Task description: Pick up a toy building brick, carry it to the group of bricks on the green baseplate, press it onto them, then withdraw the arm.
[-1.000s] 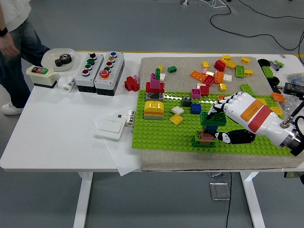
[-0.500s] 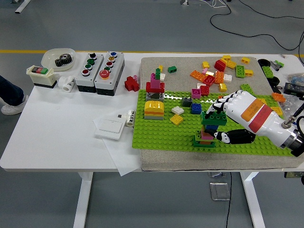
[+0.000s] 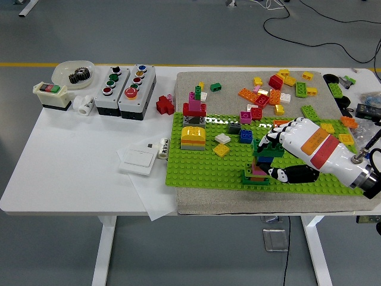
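Right hand (image 3: 284, 154) enters from the lower right of the frame, its fingers clamped on a green brick (image 3: 269, 149) that sits on top of a small stack of bricks (image 3: 257, 171) at centre right, on the green baseplate (image 3: 196, 170). Thumb lies below, beside the stack's base. Left of the stack on the baseplate: one yellow-and-orange block pile (image 3: 193, 137), one red-and-pink tower (image 3: 194, 106), one flat yellow tile (image 3: 221, 150), one white tile (image 3: 222, 138), one blue brick (image 3: 246, 136). Loose bricks (image 3: 271, 89) are scattered on the grey mat (image 3: 229, 80) at upper right, too many to count surely. Upper left of the table (image 3: 77, 167): two grey button boxes (image 3: 125, 83), one switch box (image 3: 52, 95), one white bowl holding a gear (image 3: 77, 74). One white wall switch (image 3: 138, 159) lies left of the baseplate.
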You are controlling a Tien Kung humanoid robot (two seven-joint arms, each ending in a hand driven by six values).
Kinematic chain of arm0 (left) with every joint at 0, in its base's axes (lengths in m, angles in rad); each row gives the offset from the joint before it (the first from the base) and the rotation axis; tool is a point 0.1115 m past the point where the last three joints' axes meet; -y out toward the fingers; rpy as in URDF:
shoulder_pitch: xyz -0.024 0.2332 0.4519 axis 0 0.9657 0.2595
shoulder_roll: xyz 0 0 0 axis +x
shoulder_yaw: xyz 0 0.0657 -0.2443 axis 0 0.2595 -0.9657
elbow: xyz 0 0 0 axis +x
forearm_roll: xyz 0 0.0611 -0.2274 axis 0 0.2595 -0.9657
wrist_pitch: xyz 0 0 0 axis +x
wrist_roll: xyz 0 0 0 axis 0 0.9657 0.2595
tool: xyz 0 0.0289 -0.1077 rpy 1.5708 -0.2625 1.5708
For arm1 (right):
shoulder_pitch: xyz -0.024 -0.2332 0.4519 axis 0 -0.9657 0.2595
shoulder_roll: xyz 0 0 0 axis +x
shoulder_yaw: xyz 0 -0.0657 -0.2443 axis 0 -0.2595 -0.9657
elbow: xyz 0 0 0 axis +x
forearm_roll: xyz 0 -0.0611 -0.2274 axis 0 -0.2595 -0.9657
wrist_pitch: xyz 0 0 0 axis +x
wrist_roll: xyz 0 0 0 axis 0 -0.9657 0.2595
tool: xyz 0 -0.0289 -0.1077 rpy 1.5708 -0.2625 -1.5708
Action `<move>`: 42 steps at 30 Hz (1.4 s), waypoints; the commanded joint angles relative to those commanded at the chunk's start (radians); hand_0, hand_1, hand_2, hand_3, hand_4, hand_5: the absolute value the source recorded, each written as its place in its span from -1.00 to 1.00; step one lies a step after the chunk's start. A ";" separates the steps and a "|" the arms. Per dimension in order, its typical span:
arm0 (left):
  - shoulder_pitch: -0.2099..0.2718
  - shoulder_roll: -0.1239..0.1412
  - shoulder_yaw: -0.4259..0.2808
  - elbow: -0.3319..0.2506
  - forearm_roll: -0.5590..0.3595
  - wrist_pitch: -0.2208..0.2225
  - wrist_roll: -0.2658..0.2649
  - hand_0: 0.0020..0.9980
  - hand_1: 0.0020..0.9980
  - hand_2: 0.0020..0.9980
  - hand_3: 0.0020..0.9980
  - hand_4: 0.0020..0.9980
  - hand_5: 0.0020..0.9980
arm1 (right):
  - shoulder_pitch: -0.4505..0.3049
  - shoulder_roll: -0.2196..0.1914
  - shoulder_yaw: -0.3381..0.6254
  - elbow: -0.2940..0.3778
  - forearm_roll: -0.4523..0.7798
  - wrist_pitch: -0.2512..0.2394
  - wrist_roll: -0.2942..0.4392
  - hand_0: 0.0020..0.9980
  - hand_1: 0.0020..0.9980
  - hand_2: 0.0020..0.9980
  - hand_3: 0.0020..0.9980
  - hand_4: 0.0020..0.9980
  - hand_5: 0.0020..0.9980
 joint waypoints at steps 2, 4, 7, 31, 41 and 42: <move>0.001 0.001 -0.002 0.000 0.006 -0.002 0.002 -0.25 0.03 0.23 0.55 0.57 0.83 | -0.001 0.000 -0.001 0.000 -0.001 0.002 -0.001 -0.37 -0.10 0.05 0.07 0.40 -0.27; 0.001 0.001 -0.003 0.000 0.007 -0.003 0.002 -0.25 0.03 0.23 0.55 0.57 0.83 | -0.002 0.001 -0.001 0.000 -0.002 0.003 -0.001 -0.37 -0.10 0.05 0.07 0.40 -0.27; 0.002 0.001 -0.005 0.000 0.010 -0.003 0.003 -0.25 0.03 0.23 0.56 0.58 0.83 | -0.004 0.001 -0.002 0.000 -0.004 0.004 -0.002 -0.37 -0.10 0.05 0.07 0.39 -0.27; -0.002 0.001 -0.005 -0.001 0.012 -0.007 0.002 -0.25 0.03 0.23 0.55 0.57 0.82 | -0.005 0.000 -0.004 -0.003 -0.010 0.011 -0.007 -0.38 -0.10 0.05 0.07 0.39 -0.29; -0.004 0.002 -0.002 0.000 0.009 -0.009 0.001 -0.25 0.03 0.23 0.55 0.57 0.82 | 0.003 0.001 0.011 0.003 0.009 -0.015 0.004 -0.34 -0.10 0.05 0.07 0.39 -0.28; -0.004 0.002 -0.002 0.000 0.009 -0.010 0.001 -0.25 0.03 0.23 0.55 0.57 0.82 | 0.005 0.002 0.011 0.001 0.011 -0.016 0.004 -0.34 -0.10 0.05 0.07 0.39 -0.28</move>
